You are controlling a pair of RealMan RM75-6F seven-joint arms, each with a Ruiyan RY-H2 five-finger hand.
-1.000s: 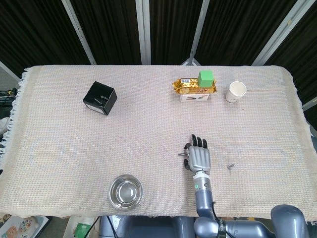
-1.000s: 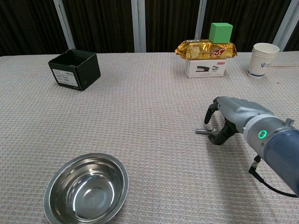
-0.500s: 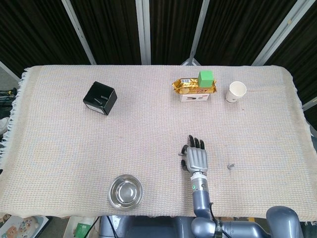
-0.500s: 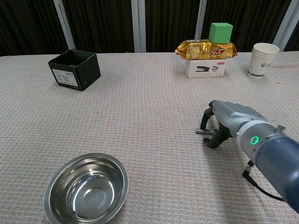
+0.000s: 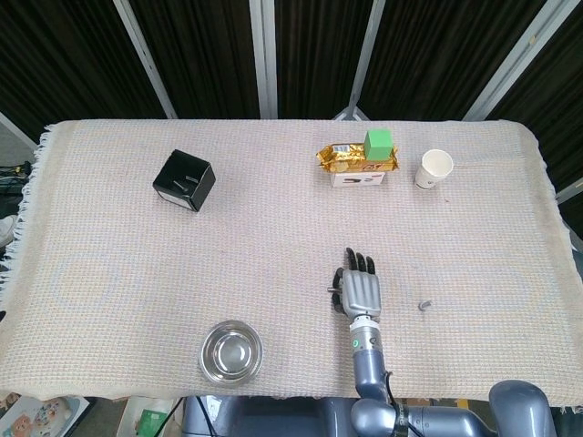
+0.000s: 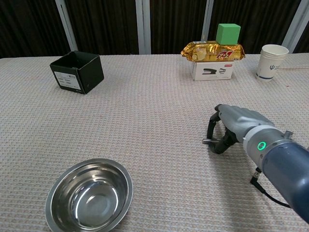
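Observation:
My right hand (image 5: 362, 291) lies palm down on the woven cloth (image 5: 109, 264), right of the middle and near the front edge. In the chest view the right hand (image 6: 231, 126) has its fingers curled down around a small grey metal pin (image 6: 206, 141), which sticks out to its left, pinched between thumb and fingers. From above, the pin (image 5: 330, 291) shows as a short stub beside the hand. My left hand shows in neither view.
A steel bowl (image 5: 231, 352) (image 6: 90, 194) sits front left. A black box (image 5: 183, 180) (image 6: 77, 71) stands back left. At the back, a green cube (image 6: 228, 33) tops a gold snack bag (image 6: 213, 50) on a white box (image 6: 212, 71). A paper cup (image 6: 272, 61) stands back right. A small grey part (image 5: 424, 305) lies right of the hand.
The right hand has moved a little to the left, and the pin has shifted a little toward the front edge. Its fingers have curled closer around the pin.

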